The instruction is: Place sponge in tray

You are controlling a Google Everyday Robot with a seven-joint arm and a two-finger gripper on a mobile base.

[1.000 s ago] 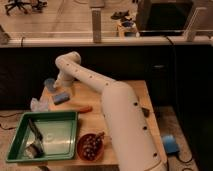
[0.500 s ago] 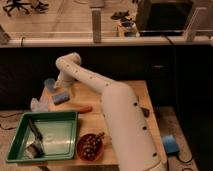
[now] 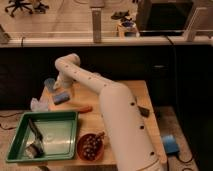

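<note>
Jaws look spread wide, with nothing pinched between them as far as I can make out. Gripper (image 3: 63, 89) hangs right over the sponge (image 3: 61, 97), up at the 10 o'clock part of the table (image 3: 136, 92).

Biggest thing by far is the arm (image 3: 120, 120). It's a fat white tube coming in from 5 o'clock, running across the table to an elbow around 11 o'clock, then folding back down to the gripper.

Table is pale wood. Tray (image 3: 57, 137) is green and sits at the 7 o'clock corner. Inside it there's a dark utensil (image 3: 34, 131) toward the left side and a small greyish thing (image 3: 34, 150) in the near left corner; can't tell what either one is.

Bowl (image 3: 91, 146) is round and reddish-brown with dark bits in it, just beside the tray at its 4 o'clock.

Cloth (image 3: 37, 104) is whitish and wrinkly, at the table's 9 o'clock edge, between the tray and the cup (image 3: 49, 84). Cup is pale blue, near the sponge at its 10 o'clock.

An orange stick-like thing (image 3: 80, 108) lies at 4 o'clock from the sponge, near the tray's far right corner.

Sponge is a small blue block lying flat on the table at 1 o'clock from the tray, apart from it and not inside. Can't tell if the gripper actually touches it.
</note>
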